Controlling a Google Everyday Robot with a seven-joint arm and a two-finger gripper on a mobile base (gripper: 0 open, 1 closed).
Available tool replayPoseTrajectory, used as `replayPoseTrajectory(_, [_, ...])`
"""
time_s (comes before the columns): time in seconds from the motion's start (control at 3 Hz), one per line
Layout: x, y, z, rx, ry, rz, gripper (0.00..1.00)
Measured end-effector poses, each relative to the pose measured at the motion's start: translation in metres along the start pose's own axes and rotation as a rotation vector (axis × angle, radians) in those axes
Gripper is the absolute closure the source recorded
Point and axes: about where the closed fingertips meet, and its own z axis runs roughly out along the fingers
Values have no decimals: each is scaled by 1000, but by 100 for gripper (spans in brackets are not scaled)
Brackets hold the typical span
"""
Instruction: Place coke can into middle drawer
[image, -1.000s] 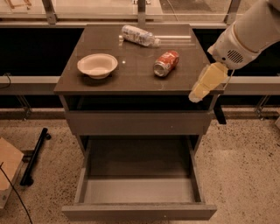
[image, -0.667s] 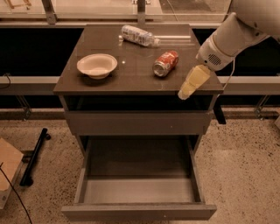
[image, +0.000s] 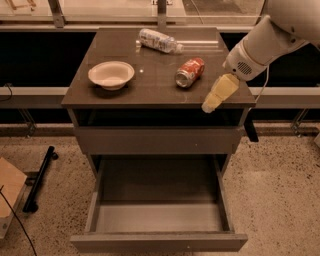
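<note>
I see the coke can (image: 190, 72) lying sideways on the smooth dark counter (image: 150, 92), long axis diagonal (silver end front-left). The gripper (image: 219, 94) hovers just right of it; I cannot tell its opening.

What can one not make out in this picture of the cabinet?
In the camera view:
The gripper, over the tabletop's front right corner, right of the coke can: its arm is cut off by the right edge.
The middle drawer: its rear is hidden under the drawer front above.
The cardboard on the floor: cut off by the left edge.
</note>
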Motion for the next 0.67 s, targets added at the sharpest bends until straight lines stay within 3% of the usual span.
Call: replayPoseTrajectory(0.67, [-13,-20,14,37,-76,48,0])
